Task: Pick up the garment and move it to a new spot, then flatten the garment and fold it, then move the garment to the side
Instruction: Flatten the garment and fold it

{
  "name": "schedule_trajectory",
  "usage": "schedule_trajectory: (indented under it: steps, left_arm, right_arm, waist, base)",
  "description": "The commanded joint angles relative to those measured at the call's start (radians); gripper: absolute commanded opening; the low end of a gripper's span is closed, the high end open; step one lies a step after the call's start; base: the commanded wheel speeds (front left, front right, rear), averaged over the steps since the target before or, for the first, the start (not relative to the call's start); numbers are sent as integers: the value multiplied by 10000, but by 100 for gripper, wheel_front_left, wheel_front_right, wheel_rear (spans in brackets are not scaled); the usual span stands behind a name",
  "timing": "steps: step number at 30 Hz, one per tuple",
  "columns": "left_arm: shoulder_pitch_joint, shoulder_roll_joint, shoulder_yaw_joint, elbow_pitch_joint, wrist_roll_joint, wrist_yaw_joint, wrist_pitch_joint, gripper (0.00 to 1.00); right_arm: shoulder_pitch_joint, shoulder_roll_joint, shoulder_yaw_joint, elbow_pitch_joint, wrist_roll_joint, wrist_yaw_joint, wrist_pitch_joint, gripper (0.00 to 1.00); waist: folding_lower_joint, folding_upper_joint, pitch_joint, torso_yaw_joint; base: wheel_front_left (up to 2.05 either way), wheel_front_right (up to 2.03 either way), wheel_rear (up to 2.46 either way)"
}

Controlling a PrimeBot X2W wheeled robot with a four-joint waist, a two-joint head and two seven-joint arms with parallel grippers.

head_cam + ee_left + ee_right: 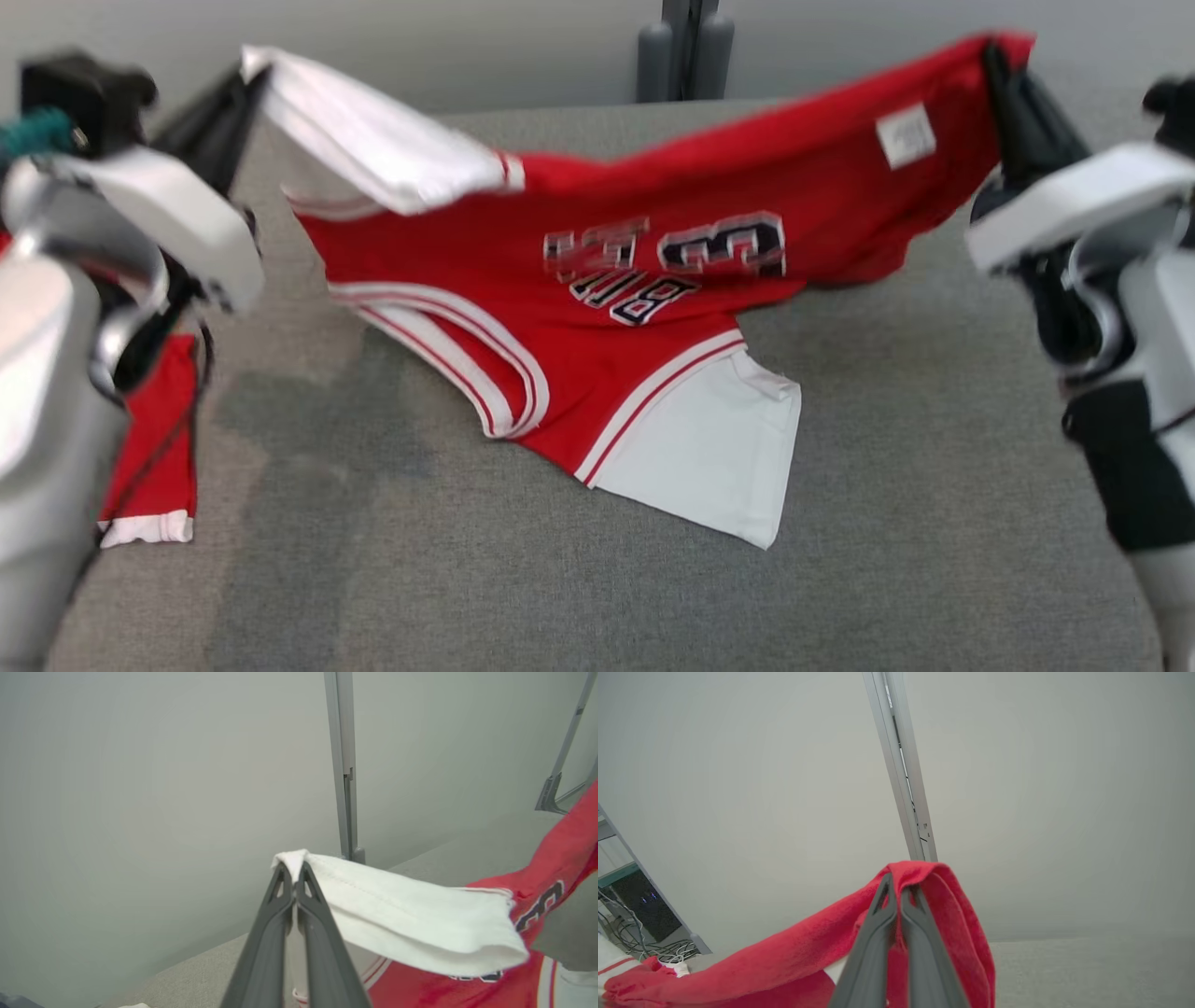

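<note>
While both arms are raised at the far corners of the table [934, 523], the garment [597, 280] hangs strung between them: a red jersey with white sleeves and dark numerals. Its upper edge is lifted, and its middle and lower part sag onto the grey surface.

- Left gripper [293, 870]: fingers pinched tight on the tip of one white sleeve [373, 140]. The cloth folds over the fingertips and droops away from them.
- Right gripper [899, 884]: fingers clamped together on a bunched red edge, with cloth draped over both sides of the tips. A white label [906, 135] shows near that end.
- Second white sleeve [709, 448]: lies flat on the table, nearest the robot, untouched.
- Red-and-white cloth [154, 448]: at the table's left edge, half hidden behind the left arm (I cannot tell whether it is a separate piece).

Handling, as I judge it: light, limp and with no stiffness at all. It takes whatever shape gravity gives it and wrinkles where it lands. It is not fragile. The weave looks smooth, so a thin pinch could slide off under tension.

Where to hold: the hemmed or seamed edges, which are thicker and less likely to slip. Two points well apart, as now, keep it spread, and grabbing mid-panel would only bunch it.
</note>
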Motion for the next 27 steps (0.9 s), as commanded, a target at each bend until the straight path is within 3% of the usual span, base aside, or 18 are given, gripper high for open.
schedule_trajectory:
  steps: [1,15,21,27]
  left_arm:
    - [-599,109,-43,238,37,-45,-38,0]
    - [-7810,666,-1633,3328,-135,-75,-1011,0]
    - [-9780,414,-1751,4523,-167,-73,-1459,0]
    - [-10802,87,-2013,5368,-389,-72,-1956,0]
  right_arm:
    - [-524,-143,99,165,95,1,-176,0]
    - [-6849,-657,1285,2479,1369,1,-1497,0]
    - [-8620,-975,1419,3329,1515,1,-1858,0]
    - [-9346,-1123,1690,3812,1744,1,-1975,0]
  waist:
    - [0,0,519,-32]
    - [0,0,3385,-63]
    - [0,0,3826,1]
    - [0,0,3802,46]
  base:
    - [0,0,0]
    - [0,0,0]
    - [0,0,0]
    - [0,0,0]
